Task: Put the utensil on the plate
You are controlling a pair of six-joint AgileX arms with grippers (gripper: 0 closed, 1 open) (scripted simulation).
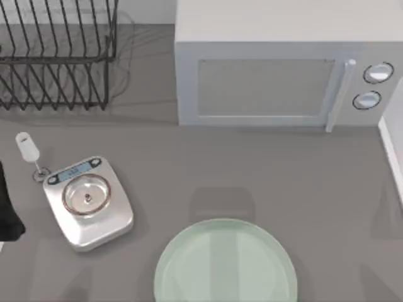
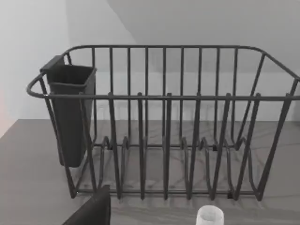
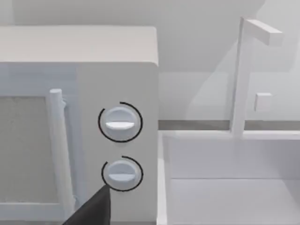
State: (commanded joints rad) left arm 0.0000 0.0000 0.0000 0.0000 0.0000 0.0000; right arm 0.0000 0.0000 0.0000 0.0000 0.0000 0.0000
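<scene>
The white-handled whisk (image 1: pixel 29 153) lies at the table's nine o'clock edge, handle pointing toward twelve, its wire head at the silver kitchen scale (image 1: pixel 88 202) just to its four o'clock. The pale green plate (image 1: pixel 225 264) sits at six o'clock, well apart. The left arm (image 1: pixel 7 207) is at the left edge; I cannot tell either gripper's finger state.

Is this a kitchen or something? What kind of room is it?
It looks like a kitchen counter, in a computer-made scene. There's a white microwave at the back, a black wire dish rack, a silver kitchen scale and a pale green plate.
</scene>
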